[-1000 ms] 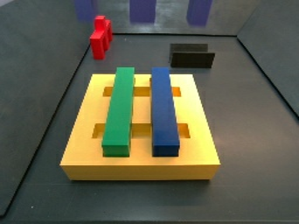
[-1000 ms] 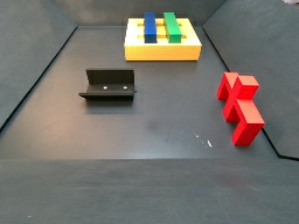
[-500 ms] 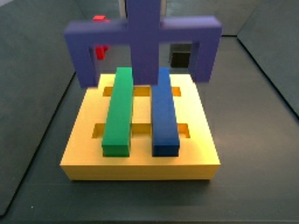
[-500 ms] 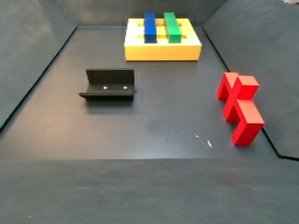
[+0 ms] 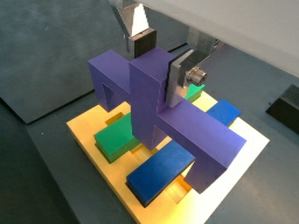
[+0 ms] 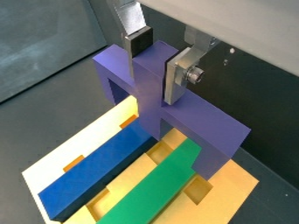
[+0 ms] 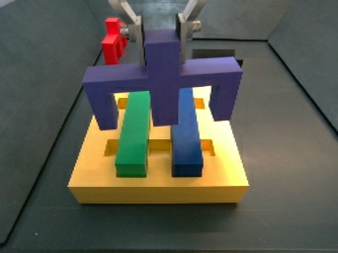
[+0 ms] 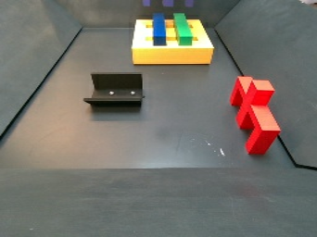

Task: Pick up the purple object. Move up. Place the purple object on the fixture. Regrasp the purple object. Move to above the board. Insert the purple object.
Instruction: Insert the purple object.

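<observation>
I see the gripper (image 7: 156,22) above the board (image 7: 158,178), its silver fingers (image 5: 184,74) clamped on the middle stem of the purple object (image 7: 161,77). The purple object hangs with its prongs pointing down, in the air above the green bar (image 7: 133,124) and the blue bar (image 7: 187,126); the prongs do not touch the board. In a side view the fixture (image 8: 115,91) stands on the dark floor, near of the board and well apart from it, and a red stepped block (image 8: 254,113) lies to its right.
</observation>
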